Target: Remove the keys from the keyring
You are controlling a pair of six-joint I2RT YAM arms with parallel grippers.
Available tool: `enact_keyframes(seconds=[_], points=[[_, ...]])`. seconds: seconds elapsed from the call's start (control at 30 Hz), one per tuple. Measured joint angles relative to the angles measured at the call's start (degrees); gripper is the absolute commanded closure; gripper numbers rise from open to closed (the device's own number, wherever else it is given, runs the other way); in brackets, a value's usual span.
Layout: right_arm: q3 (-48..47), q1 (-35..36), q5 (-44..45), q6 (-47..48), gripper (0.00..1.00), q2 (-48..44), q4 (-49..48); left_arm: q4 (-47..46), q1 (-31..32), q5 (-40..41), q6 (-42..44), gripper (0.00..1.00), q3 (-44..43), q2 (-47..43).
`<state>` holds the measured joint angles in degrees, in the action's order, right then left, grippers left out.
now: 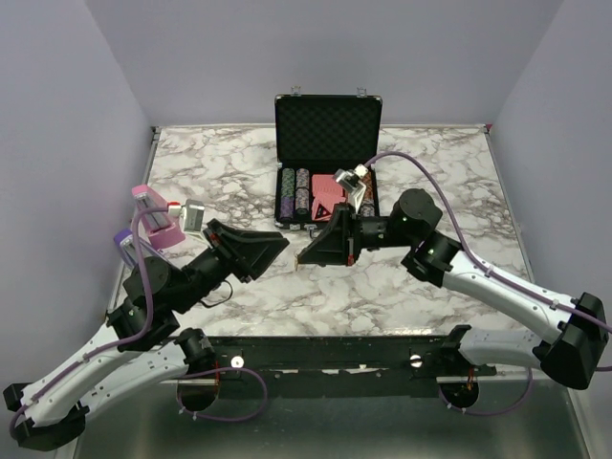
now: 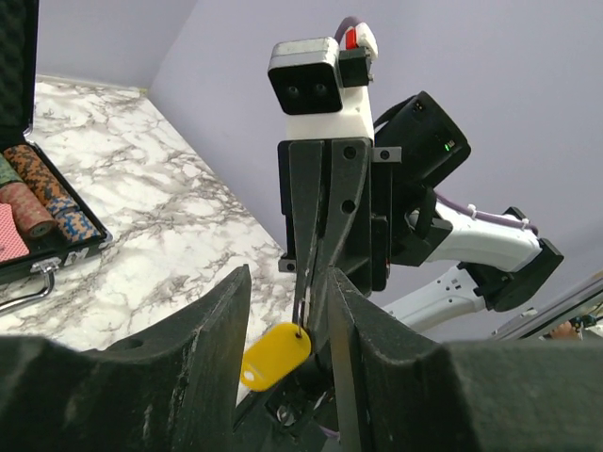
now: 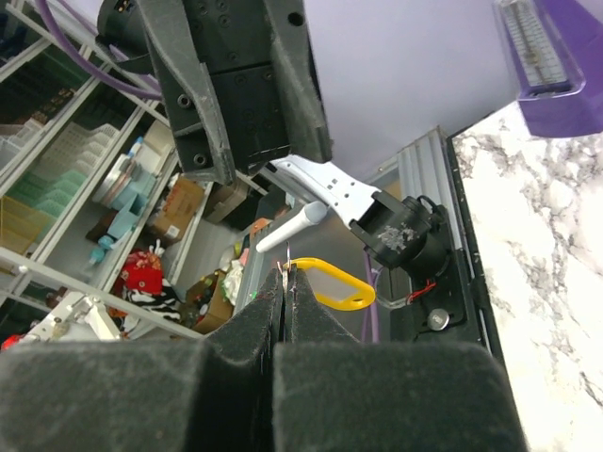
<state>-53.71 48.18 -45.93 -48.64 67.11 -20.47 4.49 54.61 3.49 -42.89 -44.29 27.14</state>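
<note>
The yellow keyring tag [image 2: 276, 356] hangs from a thin silver metal loop pinched in my right gripper [image 2: 316, 275]. In the right wrist view the tag [image 3: 332, 284] sticks out to the right of the shut right gripper [image 3: 285, 281], and a thin silver sliver shows between the pads. I cannot tell whether that sliver is a key or the ring. My left gripper [image 2: 287, 325] is open, with the tag beyond its fingertips, not touching it. From above, the left gripper [image 1: 280, 248] and the right gripper [image 1: 303, 256] meet tip to tip above the table's middle.
The open black chip case [image 1: 327, 134] stands at the back with poker chips and red cards inside. Its silver handle [image 2: 24, 294] shows in the left wrist view. A pink holder [image 1: 158, 218] and a purple box [image 1: 125, 245] sit at the left edge.
</note>
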Motion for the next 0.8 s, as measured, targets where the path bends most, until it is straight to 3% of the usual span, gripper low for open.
enact_keyframes(seconds=[0.27, 0.8], points=[[0.0, 4.7, 4.07, 0.22, 0.99, 0.07, -1.68, -3.93, 0.0, -0.04, 0.15, 0.55, 1.03, -0.26], [-0.02, 5.03, 8.41, -0.26, 0.99, -0.63, -7.56, -7.04, 0.0, -0.46, -0.48, 0.58, 1.99, -2.89]])
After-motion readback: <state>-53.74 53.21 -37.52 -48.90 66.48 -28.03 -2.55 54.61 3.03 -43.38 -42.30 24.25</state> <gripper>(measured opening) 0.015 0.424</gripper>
